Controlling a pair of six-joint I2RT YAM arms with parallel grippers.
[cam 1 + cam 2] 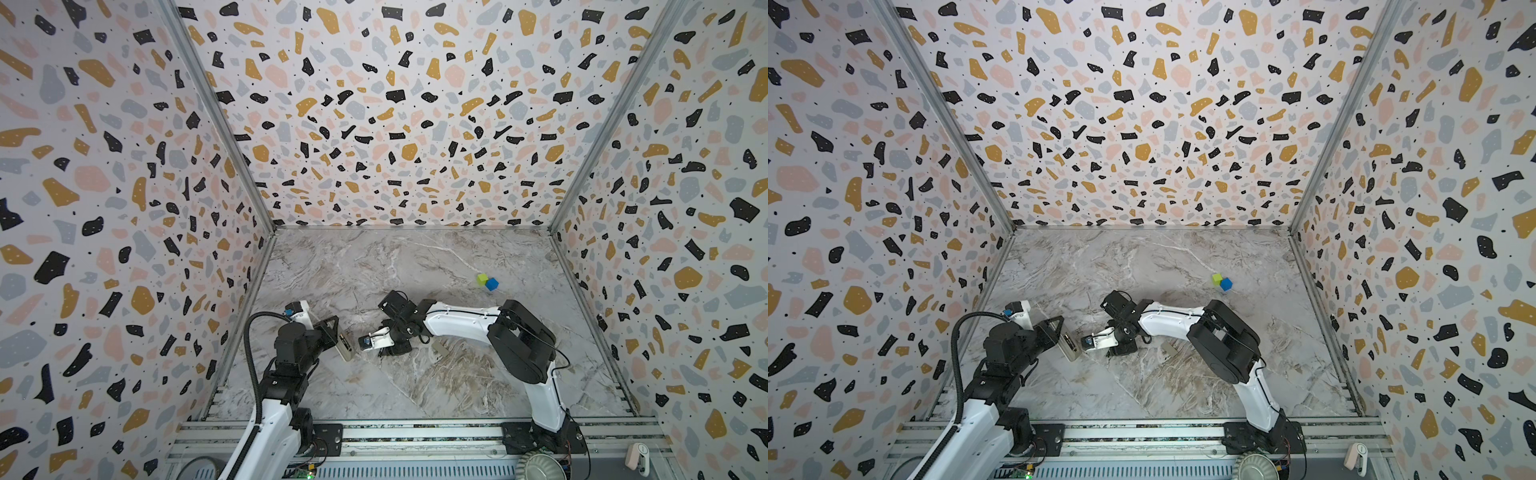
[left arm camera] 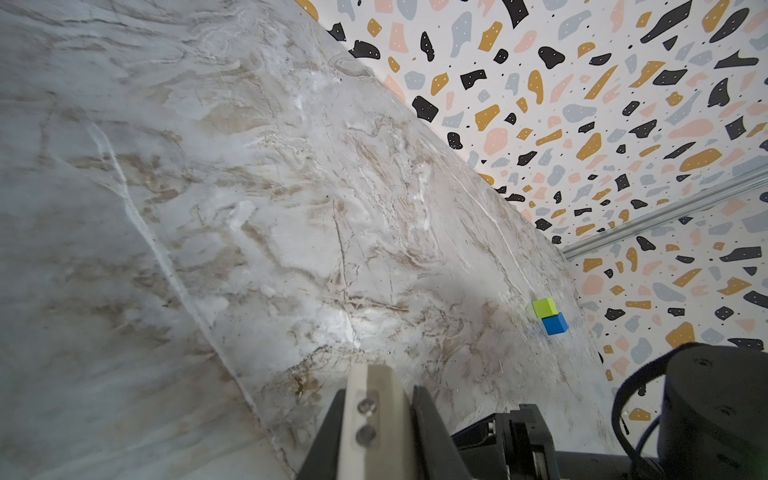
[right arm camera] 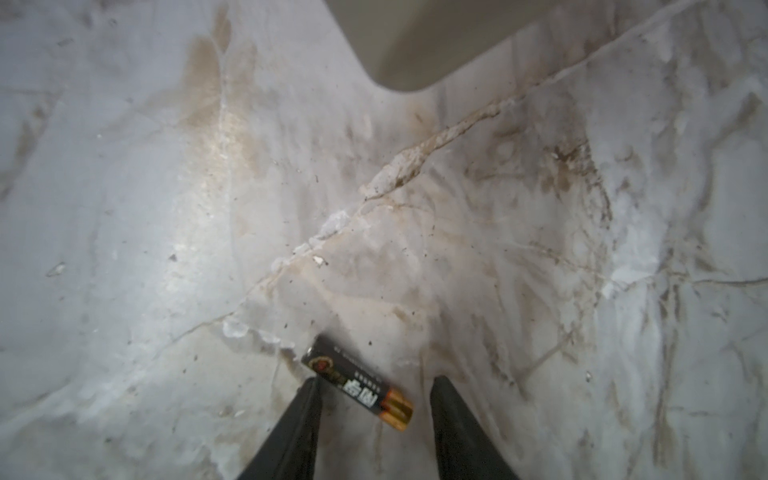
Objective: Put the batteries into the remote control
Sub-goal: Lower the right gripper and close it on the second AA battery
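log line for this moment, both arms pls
left gripper: shut on remote control | right gripper: open, low over table, jaws either side of battery | battery: lying on table, not gripped | stage: pre-grasp

Left gripper [image 1: 337, 338] holding remote control [image 1: 346, 349], marble tabletop [image 1: 374, 270]

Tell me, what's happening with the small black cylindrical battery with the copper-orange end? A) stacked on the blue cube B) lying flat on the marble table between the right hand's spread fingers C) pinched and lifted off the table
B: the battery lies flat on the marble table, the right hand open around it.
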